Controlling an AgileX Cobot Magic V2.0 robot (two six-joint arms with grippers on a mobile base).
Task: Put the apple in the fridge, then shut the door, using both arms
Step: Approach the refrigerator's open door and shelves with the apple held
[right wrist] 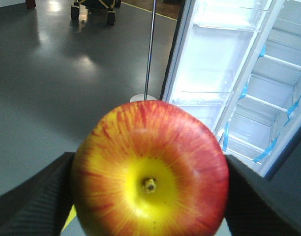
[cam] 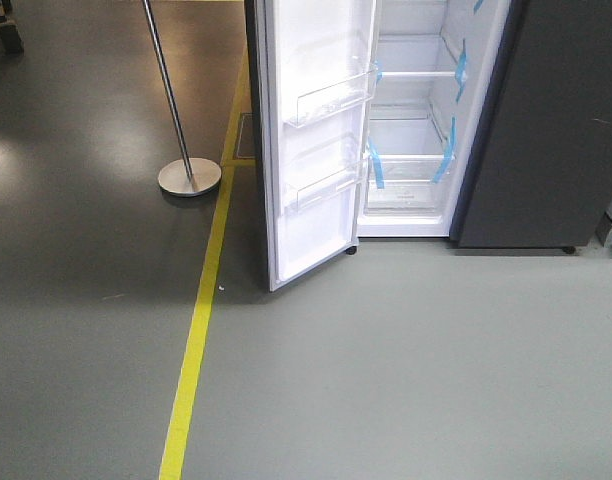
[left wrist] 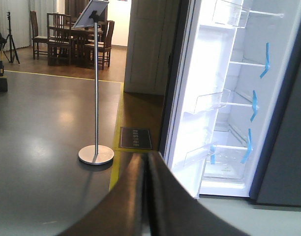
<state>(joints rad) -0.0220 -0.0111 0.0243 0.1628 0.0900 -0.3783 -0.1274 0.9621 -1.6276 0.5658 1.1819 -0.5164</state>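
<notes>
One apple (right wrist: pixel 149 172) is clamped between the right fingers (right wrist: pixel 268 196), one dark pad on each flank. It is held in the air, in front of the fridge (cam: pixel 411 130) and outside it. Its stem dimple faces the wrist camera, so the stem axis runs along the line of sight. The left fingers (left wrist: pixel 126 206) are pressed together with nothing between them.

One yellow line (cam: pixel 191 370) runs along the floor to the left of the fridge. The one door (cam: pixel 316 150) stands wide open on the fridge's left side, white inside. The left wrist view shows three clear bins (left wrist: pixel 209 101) on the door and four strips of blue tape (left wrist: pixel 254 105) at the shelf ends.

One pole (cam: pixel 189 177) on a round base stands left of the fridge. Beside its base lies one dark plaque (left wrist: pixel 135 137), its writing too small to read. Wooden chairs (left wrist: pixel 76 39) stand well beyond.
</notes>
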